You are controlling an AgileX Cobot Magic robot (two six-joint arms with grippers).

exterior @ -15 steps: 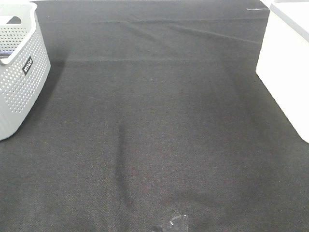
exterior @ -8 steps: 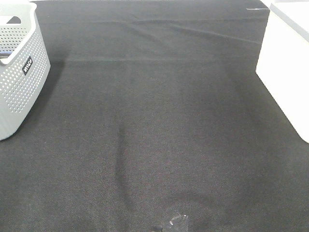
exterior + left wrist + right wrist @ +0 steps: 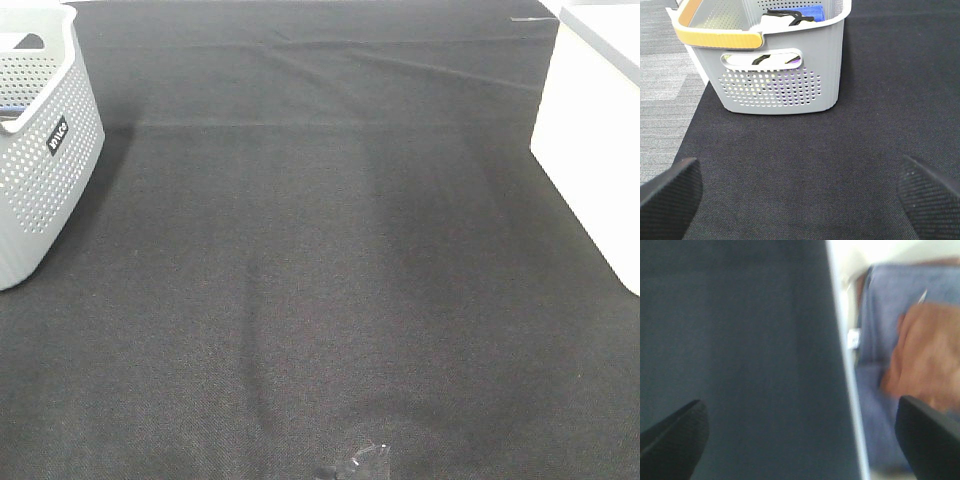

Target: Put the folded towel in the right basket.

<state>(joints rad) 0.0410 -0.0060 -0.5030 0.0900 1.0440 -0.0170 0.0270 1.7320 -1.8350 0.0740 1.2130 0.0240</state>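
No single folded towel lies loose on the black cloth point(image 3: 320, 280). The right basket point(image 3: 600, 140) is white and stands at the right edge of the high view. In the blurred right wrist view, blue cloth point(image 3: 890, 340) and brown cloth point(image 3: 930, 355) lie past a white rim point(image 3: 842, 350). My right gripper point(image 3: 802, 435) is open and empty, and so is my left gripper point(image 3: 800, 195), which is low over the cloth and faces the grey left basket point(image 3: 785, 85). Neither gripper shows in the high view.
The grey perforated basket point(image 3: 40, 150) stands at the far left with an orange-topped handle point(image 3: 715, 37) and holds white, black and blue cloths point(image 3: 790, 17). Grey floor point(image 3: 665, 100) lies beyond the cloth's edge. A small shiny scrap point(image 3: 362, 462) sits at the front edge.
Only faint folds and shading in the black cloth shift. The baskets have not moved and no arm enters the high view.
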